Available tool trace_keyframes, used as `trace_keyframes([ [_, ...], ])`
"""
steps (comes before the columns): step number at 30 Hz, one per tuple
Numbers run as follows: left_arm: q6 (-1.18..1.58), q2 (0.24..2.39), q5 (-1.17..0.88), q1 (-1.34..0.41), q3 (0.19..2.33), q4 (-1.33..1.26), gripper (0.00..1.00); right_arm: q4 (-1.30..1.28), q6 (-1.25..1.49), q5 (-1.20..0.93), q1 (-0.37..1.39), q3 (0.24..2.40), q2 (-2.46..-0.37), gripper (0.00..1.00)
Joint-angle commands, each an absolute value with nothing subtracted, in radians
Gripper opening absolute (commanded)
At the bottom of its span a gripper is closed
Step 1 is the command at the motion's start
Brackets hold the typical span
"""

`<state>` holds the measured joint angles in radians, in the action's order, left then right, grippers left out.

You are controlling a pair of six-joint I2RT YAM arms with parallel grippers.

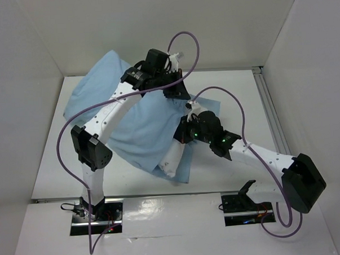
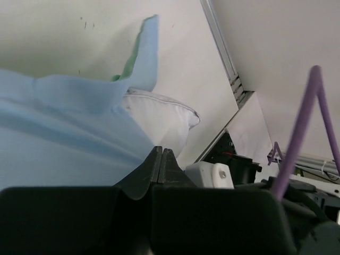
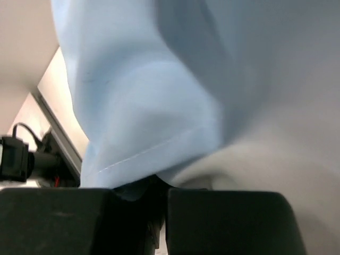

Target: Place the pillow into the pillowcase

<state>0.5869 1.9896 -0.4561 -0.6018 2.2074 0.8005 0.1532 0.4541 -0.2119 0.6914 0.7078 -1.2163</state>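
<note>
The right gripper (image 3: 158,190) is clenched on the hem of the pillowcase (image 1: 142,128), with blue cloth caught between its jaws. The left gripper (image 2: 162,159) is squeezed fully closed against the same cloth; whether it pinches any, I cannot tell. The pillow (image 1: 172,158) lies on the table, mostly inside the case, with one white end poking out near the arms.

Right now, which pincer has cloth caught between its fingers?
The right pincer: between its fingers drops the stitched hem of the thin light-blue fabric pillowcase. The left pincer has fingertips meeting on nothing, cloth lying behind.
</note>
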Motion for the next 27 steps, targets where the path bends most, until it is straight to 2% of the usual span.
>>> trace_keyframes([
  [1,0.667,1.973,-0.506,-0.646,2.175,0.704,0.00,0.392,0.483,-0.101,0.693,0.730,-1.252,0.00],
  [5,0.695,1.973,-0.462,-0.614,2.172,0.652,0.00,0.423,0.503,-0.014,0.693,0.706,-1.287,0.00],
  [6,0.695,1.973,-0.462,-0.604,2.186,0.652,0.06,0.410,0.503,-0.014,0.681,0.706,-1.301,0.00],
  [8,0.684,1.982,-0.462,-0.591,2.236,0.689,0.38,0.349,0.494,-0.026,0.681,0.739,-1.301,0.00],
  [9,0.670,1.982,-0.462,-0.591,2.249,0.701,0.53,0.322,0.494,-0.026,0.681,0.739,-1.301,0.05],
  [10,0.655,1.971,-0.462,-0.580,2.249,0.712,0.73,0.295,0.483,-0.017,0.670,0.753,-1.301,0.11],
  [12,0.638,1.944,-0.425,-0.580,2.249,0.735,0.83,0.204,0.483,-0.017,0.670,0.765,-1.260,0.27],
  [13,0.618,1.910,-0.390,-0.580,2.228,0.735,0.88,0.172,0.483,-0.017,0.661,0.765,-1.241,0.48],
  [14,0.608,1.895,-0.368,-0.580,2.227,0.750,0.92,0.143,0.483,-0.017,0.661,0.775,-1.223,0.54],
  [16,0.566,1.868,-0.315,-0.580,2.218,0.791,0.92,0.034,0.503,0.018,0.652,0.775,-1.168,0.64],
  [17,0.552,1.859,-0.296,-0.580,2.218,0.811,0.92,-0.007,0.512,0.032,0.643,0.775,-1.152,0.76],
  [20,0.479,1.838,-0.191,-0.589,2.209,0.891,0.90,-0.182,0.570,0.107,0.632,0.796,-1.098,0.86],
  [26,0.403,1.825,0.032,-0.727,2.120,0.977,0.95,-0.458,0.842,0.382,0.632,0.715,-0.862,0.90],
  [27,0.394,1.825,0.098,-0.754,2.088,0.989,0.95,-0.512,0.980,0.421,0.632,0.700,-0.829,0.90],
])
